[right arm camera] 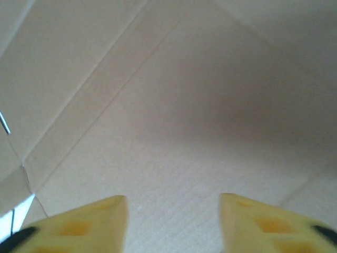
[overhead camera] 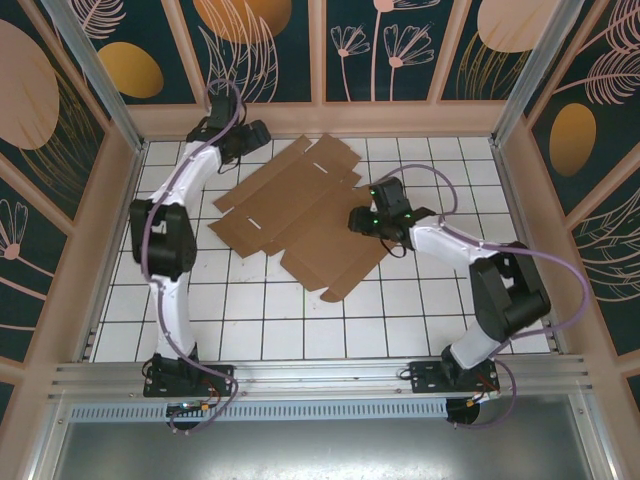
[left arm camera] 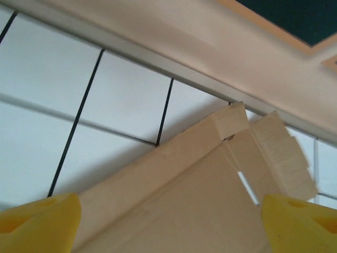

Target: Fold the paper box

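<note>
**Left tool** [left arm camera: 168,227]: jaws wide apart, nothing between them. It is poised over the far-left edge of the paper box [overhead camera: 300,215]. A narrow side strip [left arm camera: 158,168] and a corner tab [left arm camera: 230,122] there appear slightly raised, though the wrist view is too oblique to be sure.

**Paper box:** a die-cut sheet, largely flat and unassembled, at the centre of the tiled worktop [overhead camera: 250,320].

**Right tool** [right arm camera: 174,224]: jaws apart and empty, close above the sheet's right-hand panel.

**Assessment:** early stage, with no wall erect. The step in hand appears to be moving the open tools into place to start folding. The next move calls for one tool to pin the base panel while the other catches a flap edge and lifts it along its score.
</note>
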Controlling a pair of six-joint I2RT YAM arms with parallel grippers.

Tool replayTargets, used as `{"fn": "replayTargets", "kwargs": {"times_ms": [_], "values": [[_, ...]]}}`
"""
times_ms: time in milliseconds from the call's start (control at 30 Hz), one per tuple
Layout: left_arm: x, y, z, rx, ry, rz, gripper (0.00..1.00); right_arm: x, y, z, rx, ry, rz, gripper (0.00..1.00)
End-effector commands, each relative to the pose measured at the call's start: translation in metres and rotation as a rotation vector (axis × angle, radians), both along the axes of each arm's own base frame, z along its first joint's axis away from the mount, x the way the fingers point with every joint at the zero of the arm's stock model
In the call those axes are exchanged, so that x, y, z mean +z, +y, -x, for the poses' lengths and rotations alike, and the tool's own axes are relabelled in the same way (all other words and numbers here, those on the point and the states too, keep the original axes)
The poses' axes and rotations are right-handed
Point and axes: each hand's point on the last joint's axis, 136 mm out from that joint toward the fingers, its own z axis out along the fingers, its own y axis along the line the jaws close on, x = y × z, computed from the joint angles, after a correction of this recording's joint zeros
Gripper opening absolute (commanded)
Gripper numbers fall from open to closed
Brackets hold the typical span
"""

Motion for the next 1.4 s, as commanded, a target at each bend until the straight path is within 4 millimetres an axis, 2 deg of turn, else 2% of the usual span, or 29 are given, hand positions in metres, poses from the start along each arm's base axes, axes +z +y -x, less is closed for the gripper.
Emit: {"fn": "replayTargets", "kwargs": {"times_ms": [0,67,167,267,433,567,700,867,967,1167,1267,1367], "values": [[-0.036,0.004,-0.003,-0.171,0.090,-0.248,0.87,-0.030,0.002,0.015,0.150,0.045,0.133,0.61],[-0.056,0.004,-0.010,-0.218,0.117,-0.287,0.87,-0.043,0.002,0.015,0.164,0.072,0.161,0.61],[-0.085,0.015,-0.015,-0.221,0.169,-0.299,0.87,-0.059,0.007,0.020,0.195,0.098,0.208,0.63],[-0.101,0.020,-0.017,-0.230,0.175,-0.286,0.86,-0.071,0.008,0.025,0.206,0.121,0.219,0.64],[-0.119,0.007,-0.017,-0.311,0.185,-0.246,0.86,-0.086,0.008,0.033,0.216,0.153,0.234,0.64],[-0.146,0.004,-0.012,-0.341,0.231,-0.237,0.86,-0.089,0.012,0.036,0.230,0.158,0.231,0.64],[-0.161,-0.009,-0.004,-0.384,0.263,-0.157,0.85,-0.093,0.014,0.040,0.241,0.175,0.231,0.64],[-0.164,-0.022,0.002,-0.423,0.276,-0.090,0.77,-0.098,0.015,0.044,0.247,0.190,0.225,0.63],[-0.155,-0.025,0.004,-0.434,0.264,-0.072,0.64,-0.100,0.014,0.045,0.239,0.190,0.227,0.63],[-0.132,-0.025,0.011,-0.434,0.230,-0.075,0.33,-0.104,0.010,0.043,0.216,0.189,0.236,0.62],[-0.126,-0.027,0.019,-0.448,0.227,-0.069,0.22,-0.106,0.009,0.043,0.209,0.188,0.240,0.62],[-0.121,-0.027,0.026,-0.456,0.223,-0.095,0.15,-0.105,0.007,0.041,0.193,0.183,0.245,0.61]]}}
